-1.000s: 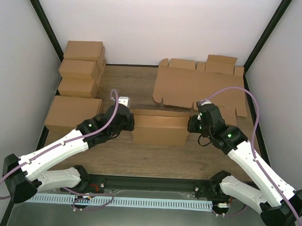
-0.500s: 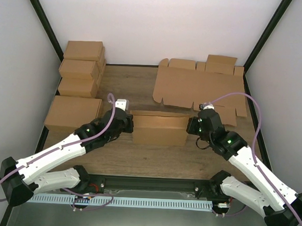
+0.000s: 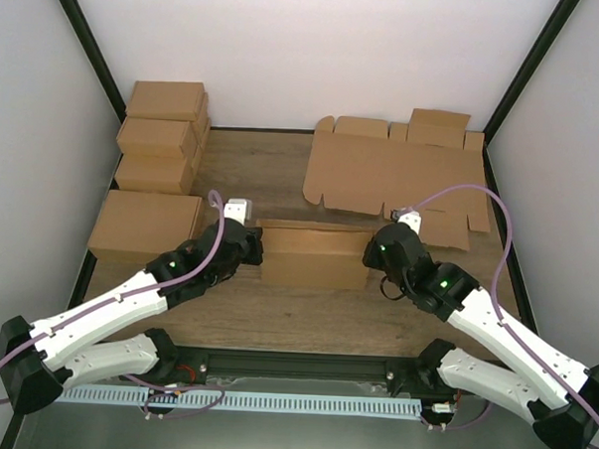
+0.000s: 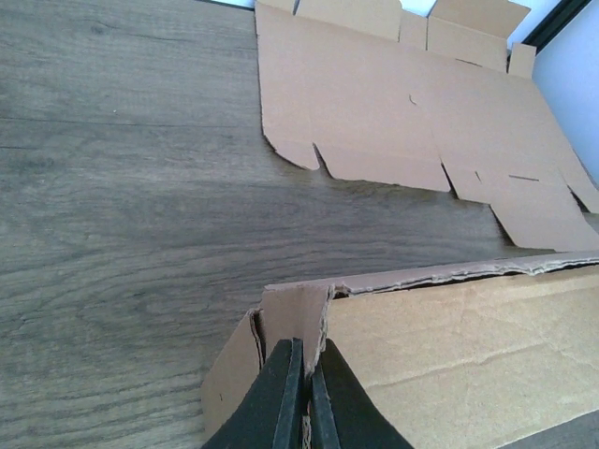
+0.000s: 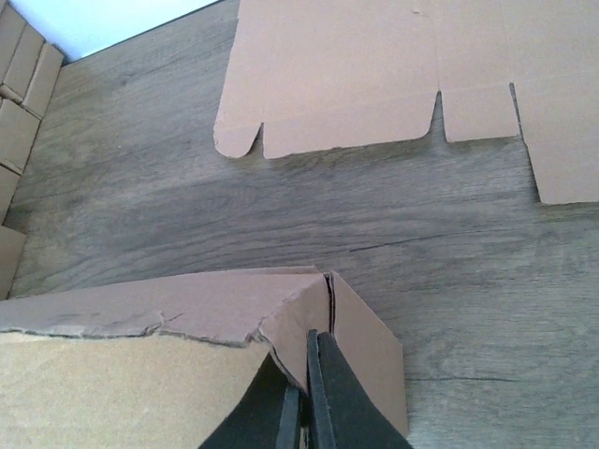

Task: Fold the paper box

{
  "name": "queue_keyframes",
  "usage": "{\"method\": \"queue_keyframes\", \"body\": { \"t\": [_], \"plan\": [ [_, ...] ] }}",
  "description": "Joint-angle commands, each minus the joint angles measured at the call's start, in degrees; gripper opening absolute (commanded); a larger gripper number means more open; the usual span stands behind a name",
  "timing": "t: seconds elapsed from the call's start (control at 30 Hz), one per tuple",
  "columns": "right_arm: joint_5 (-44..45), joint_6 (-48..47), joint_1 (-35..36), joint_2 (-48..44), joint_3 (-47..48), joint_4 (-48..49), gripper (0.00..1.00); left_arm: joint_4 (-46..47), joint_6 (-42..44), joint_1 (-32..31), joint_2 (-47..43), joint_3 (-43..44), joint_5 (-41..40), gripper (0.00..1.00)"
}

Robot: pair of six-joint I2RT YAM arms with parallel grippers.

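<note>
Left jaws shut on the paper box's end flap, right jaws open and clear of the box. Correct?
Not quite. The left jaws are shut on the end flap of the paper box, as you say. But the right jaws are neither open nor clear of the box: the right wrist view shows them closed on the flap at the box's other end.

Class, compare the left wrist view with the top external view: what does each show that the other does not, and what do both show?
Left wrist only: a close look at the left jaws shut on the end flap of the paper box, and the box's ragged corrugated top edge. Top external only: the left arm and right arm, the right jaws at the box's other end, and the row of brown cartons along the table's left edge. Both: the paper box, the flat notched cardboard sheets behind it, and the wooden table.
</note>
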Motion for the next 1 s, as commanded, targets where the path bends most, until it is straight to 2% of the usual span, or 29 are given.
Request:
{"method": "queue_keyframes", "body": {
  "t": [0.0,0.13,0.53,0.97],
  "plan": [
    [-6.17,3.19,2.44,2.81,-0.92,-13.92,0.01,-9.83,-0.78,-0.73,1.80,-2.55,4.25,0.04],
    [-3.72,1.96,2.44,2.01,1.30,-16.51,0.01,-12.71,0.28,-0.74,2.00,-0.30,3.14,0.04],
    [-2.60,-1.54,2.44,2.36,3.10,-16.30,0.01,-19.70,4.75,-0.70,4.40,5.68,0.50,0.04],
    [-2.51,-3.28,2.46,2.36,2.96,-15.41,0.01,-21.40,6.42,-0.73,6.69,6.85,-0.16,0.04]
  ]
}}
